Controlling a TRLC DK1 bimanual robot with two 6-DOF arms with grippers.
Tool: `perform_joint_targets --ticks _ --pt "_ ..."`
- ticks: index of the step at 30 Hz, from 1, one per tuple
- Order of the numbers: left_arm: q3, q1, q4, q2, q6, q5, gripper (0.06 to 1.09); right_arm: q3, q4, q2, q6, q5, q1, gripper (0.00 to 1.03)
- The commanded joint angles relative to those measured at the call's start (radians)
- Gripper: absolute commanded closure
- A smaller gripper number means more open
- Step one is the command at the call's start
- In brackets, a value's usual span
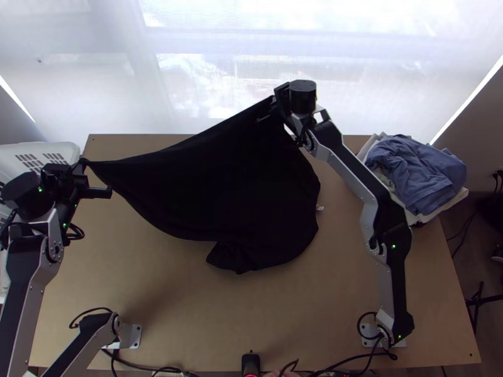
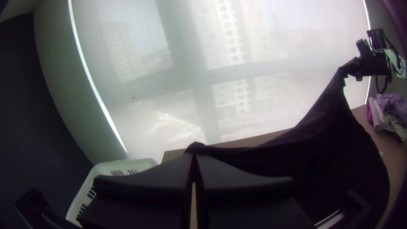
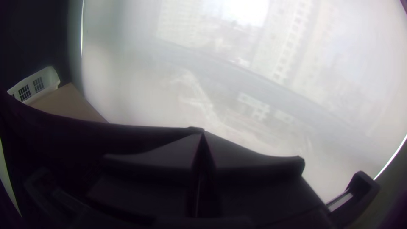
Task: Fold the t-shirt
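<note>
Black t-shirt [image 1: 232,182] between white basket [image 1: 66,148] and clothes pile [image 1: 415,173].

The t-shirt [image 1: 251,195] is black, the basket [image 1: 38,148] white, the piled garment [image 1: 418,176] blue, the table [image 1: 188,301] tan.

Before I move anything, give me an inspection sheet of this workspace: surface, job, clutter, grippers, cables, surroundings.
Surface: light wooden table, flat.
Job: black t-shirt, not folded, stretched between both grippers.
Clutter: clothes pile at the far right corner, blue garment on top; white basket at far left.
Grippers: left gripper and right gripper both shut on the t-shirt.
Cables: black cables along the near edge.
Surroundings: window blind beyond the far edge.
</note>
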Motion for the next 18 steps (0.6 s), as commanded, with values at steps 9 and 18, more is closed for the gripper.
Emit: perform_joint_targets --ticks 9,18 --pt "-0.205 0.139 0.087 -0.006 -0.017 0.016 1.05 0.096 -0.043 0.206 0.023 0.0 0.067 0.59" --pt "-0.222 0.085 0.09 -0.005 -0.043 0.016 1.05 -0.127 -0.118 -0.081 0.158 0.002 0.066 0.05"
